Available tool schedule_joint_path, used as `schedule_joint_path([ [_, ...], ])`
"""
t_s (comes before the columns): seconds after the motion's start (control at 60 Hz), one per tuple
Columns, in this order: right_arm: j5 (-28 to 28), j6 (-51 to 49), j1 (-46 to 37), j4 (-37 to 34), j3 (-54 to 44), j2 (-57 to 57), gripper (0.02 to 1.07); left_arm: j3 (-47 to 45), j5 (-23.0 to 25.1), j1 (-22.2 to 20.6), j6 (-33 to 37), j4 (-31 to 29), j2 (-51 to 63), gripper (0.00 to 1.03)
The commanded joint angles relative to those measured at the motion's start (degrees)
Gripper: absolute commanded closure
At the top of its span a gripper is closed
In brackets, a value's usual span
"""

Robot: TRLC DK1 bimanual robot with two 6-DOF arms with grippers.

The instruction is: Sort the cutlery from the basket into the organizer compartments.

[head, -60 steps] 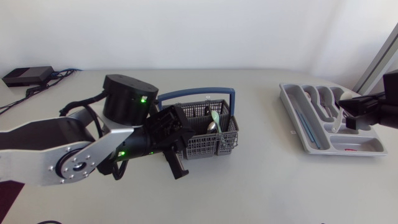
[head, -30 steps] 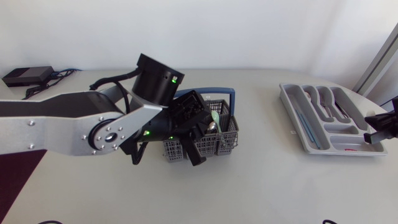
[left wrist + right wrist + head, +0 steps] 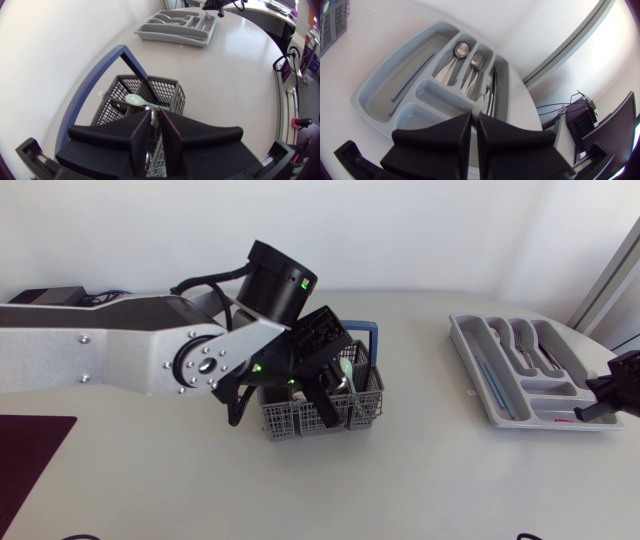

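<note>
A grey mesh basket (image 3: pixel 300 425) with a blue handle (image 3: pixel 372 340) stands mid-table and holds a pale green spoon (image 3: pixel 345 368) among other cutlery. My left gripper (image 3: pixel 335 395) hangs directly over the basket, pointing down into it. In the left wrist view the left gripper (image 3: pixel 155 114) is just above the green spoon (image 3: pixel 137 100) and the basket (image 3: pixel 167 87). The grey organizer (image 3: pixel 500 395) lies at the right. My right gripper (image 3: pixel 592 408), shut, hovers off its near right corner. The right wrist view shows the right gripper (image 3: pixel 474 115) above the organizer (image 3: pixel 380 95).
The organizer holds a spoon (image 3: pixel 460 50), a fork (image 3: pixel 477 62), dark knives (image 3: pixel 493 87) and a long light blue stick (image 3: pixel 412 75) in separate compartments. A black box with cables (image 3: pixel 45 295) sits at the back left. Bare table lies between basket and organizer.
My left arm has swung slightly right, keeping its gripper above the basket. My right gripper has come down and moved to the organizer's near right corner.
</note>
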Motion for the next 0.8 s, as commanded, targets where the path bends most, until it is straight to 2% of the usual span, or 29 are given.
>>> schedule_joint_path([
  [0.0, 1.3, -2.7, 0.6, 1.9, -1.5, 3.3, 1.01, 2.3, -0.4, 0.5, -1.7, -1.1, 1.8, 0.85],
  [0.167, 3.9, -4.7, 1.5, 5.5, -3.0, 5.6, 0.94, 4.5, -0.4, 1.5, -2.9, -3.8, 3.5, 0.84],
  [0.317, 7.1, -5.8, 2.6, 8.6, -3.5, 8.1, 0.81, 6.2, -0.2, 1.8, -4.2, -5.6, 4.7, 0.84],
  [0.433, 7.5, -5.7, 2.7, 8.9, -3.7, 8.4, 0.60, 7.0, -0.1, 1.5, -4.9, -6.5, 5.1, 0.84],
  [0.667, 6.4, -5.8, 2.7, 8.1, -8.3, 1.2, 0.31, 9.1, -0.1, 1.7, -6.4, -8.8, 6.3, 0.84],
  [0.783, 4.9, -5.5, 2.6, 4.9, -9.6, -4.0, 0.19, 9.6, -0.1, 1.4, -6.8, -9.3, 7.0, 0.84],
])
